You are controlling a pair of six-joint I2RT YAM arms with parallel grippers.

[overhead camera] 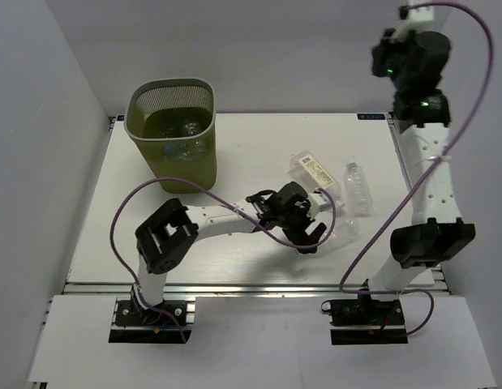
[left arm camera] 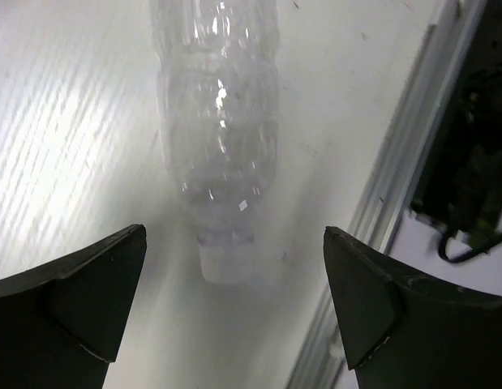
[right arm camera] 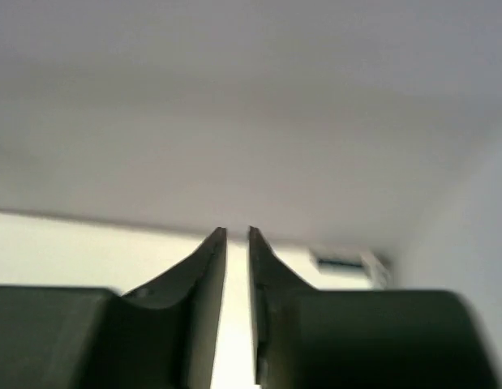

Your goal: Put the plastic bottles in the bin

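In the left wrist view a bare clear plastic bottle (left arm camera: 222,138) lies on the white table with its white cap (left arm camera: 226,263) towards me. My left gripper (left arm camera: 234,312) is open, its fingers wide on either side just short of the cap and touching nothing. From above, the left gripper (overhead camera: 310,235) sits right of centre, next to that clear bottle (overhead camera: 340,232). Two more bottles lie beyond it, one with a cream label (overhead camera: 314,173) and one bare (overhead camera: 358,188). The olive-green bin (overhead camera: 173,154) stands at the back left with bottles inside. My right gripper (right arm camera: 237,235) is slightly open and holds nothing.
The right arm (overhead camera: 417,61) is raised high at the back right, by the wall. The table's metal front rail (left arm camera: 396,178) runs close to the right of the bottle near the left gripper. A purple cable (overhead camera: 145,194) loops over the left arm.
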